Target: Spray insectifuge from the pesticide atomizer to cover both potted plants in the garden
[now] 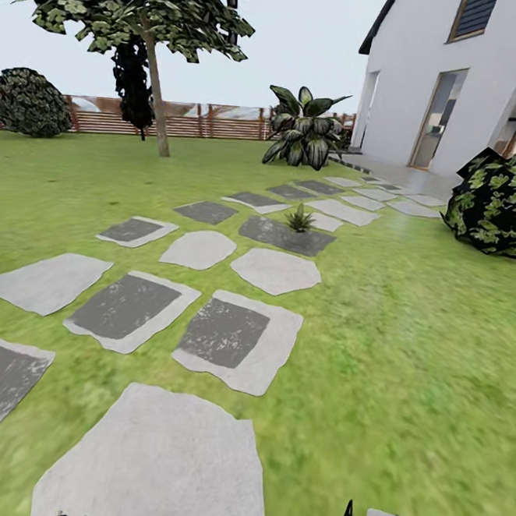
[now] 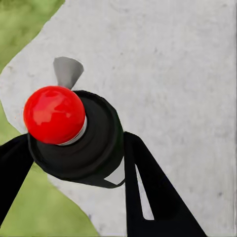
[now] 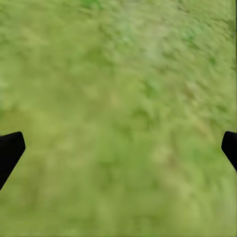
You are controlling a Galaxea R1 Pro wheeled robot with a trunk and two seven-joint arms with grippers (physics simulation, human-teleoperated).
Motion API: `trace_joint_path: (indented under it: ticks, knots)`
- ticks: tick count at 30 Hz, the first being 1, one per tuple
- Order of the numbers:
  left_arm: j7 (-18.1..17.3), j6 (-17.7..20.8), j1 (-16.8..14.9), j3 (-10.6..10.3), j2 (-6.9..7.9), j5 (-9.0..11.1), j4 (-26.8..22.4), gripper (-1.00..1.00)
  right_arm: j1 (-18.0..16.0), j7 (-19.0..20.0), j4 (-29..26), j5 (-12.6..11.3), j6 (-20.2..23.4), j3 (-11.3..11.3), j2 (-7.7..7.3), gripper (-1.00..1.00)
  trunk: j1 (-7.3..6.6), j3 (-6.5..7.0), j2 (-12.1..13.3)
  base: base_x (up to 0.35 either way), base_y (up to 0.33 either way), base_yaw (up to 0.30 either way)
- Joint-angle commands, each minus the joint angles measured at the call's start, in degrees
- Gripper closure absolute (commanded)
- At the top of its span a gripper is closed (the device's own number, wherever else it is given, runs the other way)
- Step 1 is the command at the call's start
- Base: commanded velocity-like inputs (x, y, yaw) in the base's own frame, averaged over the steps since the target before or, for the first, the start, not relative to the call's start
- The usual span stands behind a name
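Mottled lawn (image 1: 407, 341), flat grey stones (image 1: 162, 461), left gripper (image 2: 74, 163) clamping red-capped atomizer (image 2: 54, 114), right gripper (image 3: 118, 148) spread.

Lawn (image 1: 407, 341): bright green, mottled yellowish; stepping stones (image 1: 276, 271): pale grey, several with dark grey centres; potted plant (image 1: 300, 219): olive-green pointed leaves; fence (image 1: 184, 118): brown slats; shrubs (image 1: 501, 201): dark leaves blotched light green; house wall (image 1: 415, 68): white; pesticide atomizer (image 2: 74, 136): black body, glossy red round top, white patch at the side; left gripper (image 2: 74, 187): black fingers; right gripper (image 3: 118, 148): black fingertips over green grass.
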Motion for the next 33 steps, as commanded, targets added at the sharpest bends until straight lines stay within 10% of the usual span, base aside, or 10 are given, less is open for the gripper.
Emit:
trace_joint_path:
  ticks: [1,33]
  knots:
    - [-0.3,-0.2,0.0,0.5,0.02,-0.4,0.0,1.0,0.0,-0.2,0.1,0.6,-0.1,-0.4,0.01,-1.0,0.02,-0.05,0.0,0.34,0.0,-0.264]
    - [-0.3,-0.2,0.0,0.5,-0.01,-0.4,0.0,1.0,0.0,-0.2,0.1,0.7,-0.1,-0.4,-0.17,-1.0,0.02,-0.25,0.0,0.34,0.014,-0.088]
